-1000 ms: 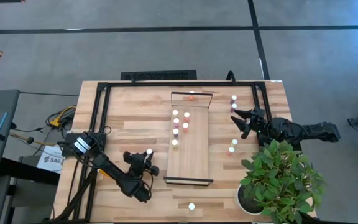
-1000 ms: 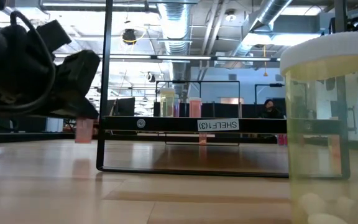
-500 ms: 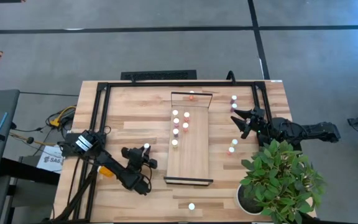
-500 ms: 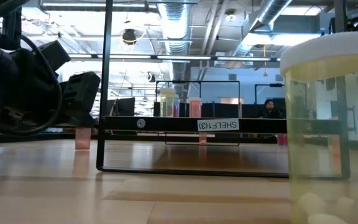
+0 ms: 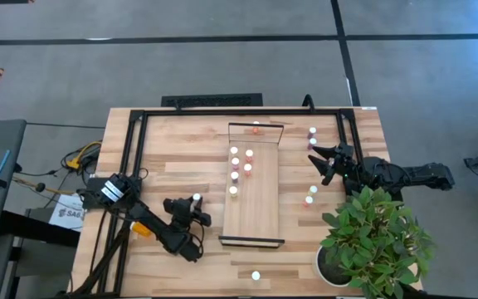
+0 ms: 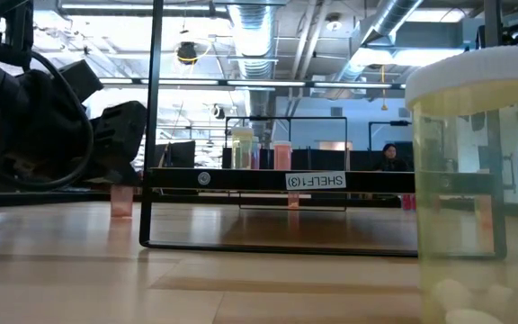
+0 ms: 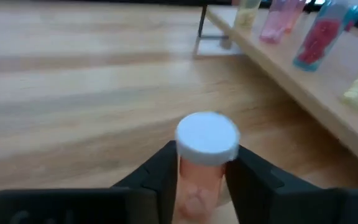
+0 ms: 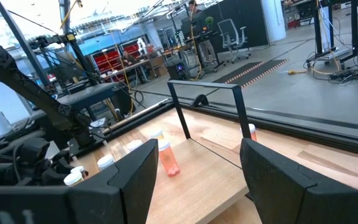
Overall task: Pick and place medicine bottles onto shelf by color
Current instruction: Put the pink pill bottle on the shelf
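The bottle (image 7: 206, 163) at the left gripper (image 5: 196, 208) has a round white cap over a clear pinkish-orange body, and it stands upright on the table (image 5: 173, 158) just left of the shelf (image 5: 254, 212), near the shelf's front end. In the left wrist view the two dark fingers (image 7: 160, 177) flank its body closely on both sides; whether they press it or have just let go cannot be told. In the low view the same bottle (image 6: 121, 199) shows as a small pink cylinder with its base on the wood, under the dark bulk of the left arm.

On the shelf stand several more white-capped bottles (image 5: 234, 170) in a loose column along its left half, and one more (image 5: 256, 128) sits at the far end rail. Others (image 5: 309, 199) stand on the table right of the shelf, and a lone one (image 5: 256, 275) sits at the near edge, close to the low camera.

A second ago the left gripper carried the bottle a little above the table and slightly nearer the shelf; since then it has come down, and the bottle now rests on the wood.

The right gripper (image 5: 324, 162) waits right of the shelf with its jaws wide apart and nothing between them, unmoved, beside a potted plant (image 5: 376, 237).
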Motion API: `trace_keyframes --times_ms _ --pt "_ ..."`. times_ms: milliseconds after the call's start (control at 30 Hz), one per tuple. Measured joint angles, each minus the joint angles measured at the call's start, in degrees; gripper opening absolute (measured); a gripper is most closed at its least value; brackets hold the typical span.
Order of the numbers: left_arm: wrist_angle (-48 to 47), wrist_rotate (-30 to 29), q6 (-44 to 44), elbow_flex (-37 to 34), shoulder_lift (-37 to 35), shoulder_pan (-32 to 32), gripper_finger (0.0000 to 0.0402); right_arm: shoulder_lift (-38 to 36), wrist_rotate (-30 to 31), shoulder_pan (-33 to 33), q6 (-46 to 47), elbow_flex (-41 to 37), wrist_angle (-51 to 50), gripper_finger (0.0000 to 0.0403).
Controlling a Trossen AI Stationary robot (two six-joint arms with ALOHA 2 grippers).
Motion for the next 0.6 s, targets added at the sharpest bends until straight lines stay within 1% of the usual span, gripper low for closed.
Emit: trace_keyframes --times_ms 167,333,433,600 --pt "-0.3 0.0 0.0 0.9 0.1 -0.3 0.0170 0.0 0.0 0.0 0.0 0.0 0.0 0.0251" --pt "-0.6 0.6 -0.2 2.3 0.1 -1.5 0.0212 0.0 0.0 0.0 0.0 0.0 0.0 0.0251" --pt "-1.6 1.4 -0.3 3.7 0.1 -2.3 0.0232 0.0 0.0 0.0 0.0 0.0 0.0 0.0251" --pt "-5.4 5.2 -2.1 6.5 0.1 -3.4 0.0253 0.0 0.0 0.0 0.0 0.0 0.0 0.0251"
